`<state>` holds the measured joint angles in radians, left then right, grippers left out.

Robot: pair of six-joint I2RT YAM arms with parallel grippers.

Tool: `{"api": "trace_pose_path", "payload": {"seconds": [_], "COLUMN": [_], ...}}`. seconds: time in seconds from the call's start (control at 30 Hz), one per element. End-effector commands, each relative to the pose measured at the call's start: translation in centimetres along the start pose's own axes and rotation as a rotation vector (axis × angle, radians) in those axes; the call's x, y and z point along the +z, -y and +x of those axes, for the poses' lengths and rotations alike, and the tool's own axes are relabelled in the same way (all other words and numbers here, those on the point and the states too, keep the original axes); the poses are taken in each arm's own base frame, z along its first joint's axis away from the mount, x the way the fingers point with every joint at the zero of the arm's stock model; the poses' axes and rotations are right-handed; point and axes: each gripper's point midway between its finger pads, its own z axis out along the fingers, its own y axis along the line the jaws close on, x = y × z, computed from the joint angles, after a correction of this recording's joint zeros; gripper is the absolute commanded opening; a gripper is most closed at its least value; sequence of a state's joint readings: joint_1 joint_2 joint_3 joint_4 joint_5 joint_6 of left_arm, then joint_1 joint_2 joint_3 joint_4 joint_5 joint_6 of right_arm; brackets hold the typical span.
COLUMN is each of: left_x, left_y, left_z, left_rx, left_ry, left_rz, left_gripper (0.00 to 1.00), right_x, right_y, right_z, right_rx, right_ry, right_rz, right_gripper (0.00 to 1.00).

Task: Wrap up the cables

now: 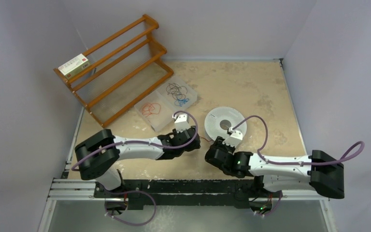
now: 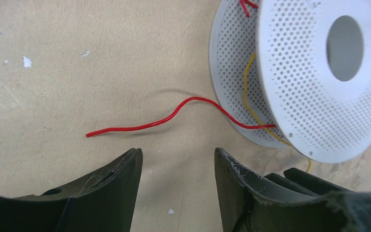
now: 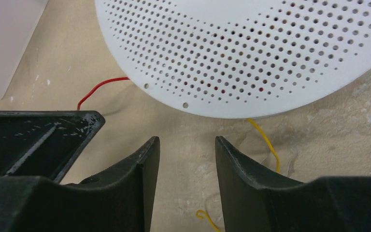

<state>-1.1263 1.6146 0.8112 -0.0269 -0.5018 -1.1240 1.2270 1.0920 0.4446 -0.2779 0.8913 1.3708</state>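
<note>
Bright even light, soft shadows, pics sharp

No legible text, brand, number or sign is found in any of the three views. Printing is carried by two items: the white spool, with a small dark marking near its rim, and the small box (image 1: 74, 64) lying on the top shelf of the wooden rack (image 1: 118, 35) at the far left of the overhead view. Its upper face is pale, with a red patch at the right-hand end and rows of faint dark marks along its length — the characters are too small to be read, and no brand or figure can be made out.
</note>
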Motion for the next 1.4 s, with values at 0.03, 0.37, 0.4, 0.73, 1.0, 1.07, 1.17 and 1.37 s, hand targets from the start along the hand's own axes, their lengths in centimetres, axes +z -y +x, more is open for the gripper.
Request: {"api": "trace_pose_path", "payload": {"seconds": [0.03, 0.37, 0.4, 0.73, 1.0, 1.07, 1.17, 1.37], "left_x": [-3.1, -6.5, -6.7, -11.9, -13.6, -13.7, -12.9, -12.2], "left_y": [1.5, 1.5, 1.2, -0.5, -2.2, -2.6, -4.3, -8.4], "left_z": [-4.0, -9.5, -10.0, -17.4, -22.7, -24.1, -25.8, -28.5], "left_rx": [0.070, 0.167, 0.176, 0.271, 0.398, 0.421, 0.422, 0.313], "left_ry": [0.084, 0.183, 0.190, 0.341, 0.334, 0.336, 0.308, 0.314], "left_rz": [0.042, 0.014, 0.004, -0.076, -0.174, -0.206, -0.240, -0.279], "left_gripper": [0.56, 0.58, 0.58, 0.60, 0.63, 0.64, 0.67, 0.71], "right_x": [-1.6, -4.1, -4.0, -2.2, 1.3, 2.0, 3.0, 3.3], "right_y": [-4.0, -7.6, -7.8, -9.3, -9.8, -9.6, -8.5, -4.1], "right_z": [-2.0, -5.0, -5.0, -7.2, -15.0, -17.1, -20.5, -26.4], "right_rx": [-0.023, -0.091, -0.098, -0.242, -0.306, -0.305, -0.260, -0.156], "right_ry": [-0.017, -0.005, -0.003, 0.058, 0.149, 0.163, 0.178, 0.233], "right_rz": [-0.130, -0.256, -0.261, -0.264, -0.242, -0.236, -0.236, -0.146], "right_gripper": [0.50, 0.56, 0.56, 0.56, 0.61, 0.64, 0.72, 0.99]}}
